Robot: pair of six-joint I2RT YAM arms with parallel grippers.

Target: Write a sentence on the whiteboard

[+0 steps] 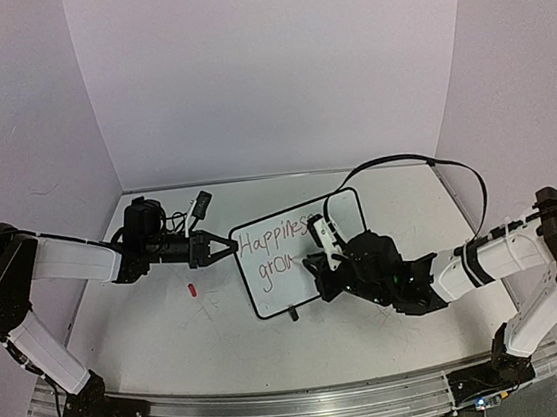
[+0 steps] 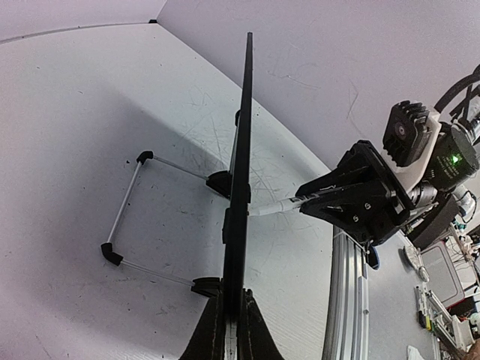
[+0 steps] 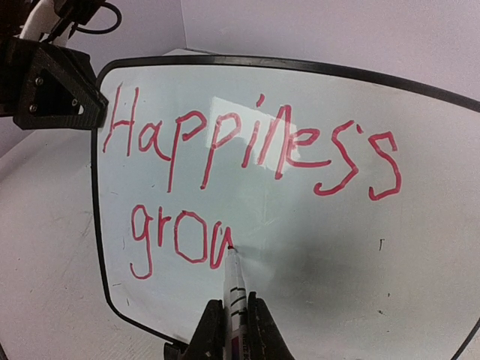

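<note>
The whiteboard stands tilted on its wire stand in the middle of the table. My left gripper is shut on its left edge; in the left wrist view the board is edge-on between the fingers. Red lettering reads "Happiness", with "gro" and an unfinished letter below it. My right gripper is shut on a white marker, and the marker's red tip touches the board at the end of the second line. From above, the right gripper sits in front of the board's lower right.
A small red cap lies on the table left of the board. The board's wire stand reaches out behind it. An aluminium rail runs along the near table edge. Purple walls close in the back and sides.
</note>
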